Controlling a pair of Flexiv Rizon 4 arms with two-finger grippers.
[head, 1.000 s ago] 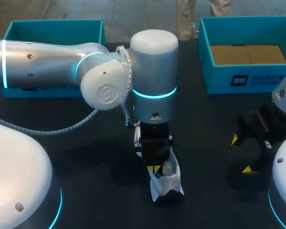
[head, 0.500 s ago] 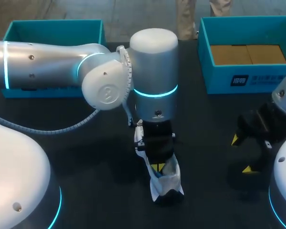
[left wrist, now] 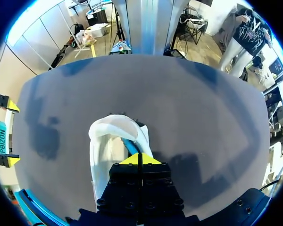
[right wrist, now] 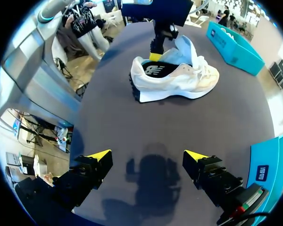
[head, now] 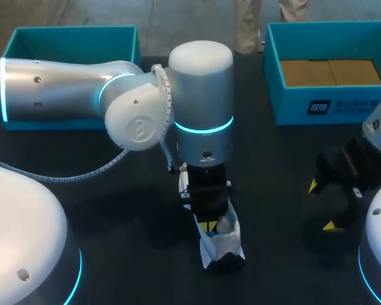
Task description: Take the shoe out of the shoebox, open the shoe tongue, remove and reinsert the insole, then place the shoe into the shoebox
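Observation:
A white shoe [head: 221,244] stands on the dark table [head: 114,210] in front of me, with its tongue [right wrist: 186,49] raised and the black insole [right wrist: 158,69] showing in its opening. My left gripper [head: 207,225] is shut, its yellow tips down in that opening at the heel end [right wrist: 154,56]. From the left wrist, the closed tips [left wrist: 140,159] touch a blue edge inside the white shoe [left wrist: 111,141]; whether they pinch it I cannot tell. My right gripper [head: 322,205] hangs open and empty to the shoe's right [right wrist: 148,155].
A teal shoebox [head: 317,105] with brown card inside stands at the back right, close behind my right gripper [right wrist: 269,165]. A second teal box [head: 73,38] stands at the back left, partly behind my left arm [head: 63,89].
The left arm shifted slightly right, then back left, with its tips staying in the shoe. The shoe and right arm have not moved.

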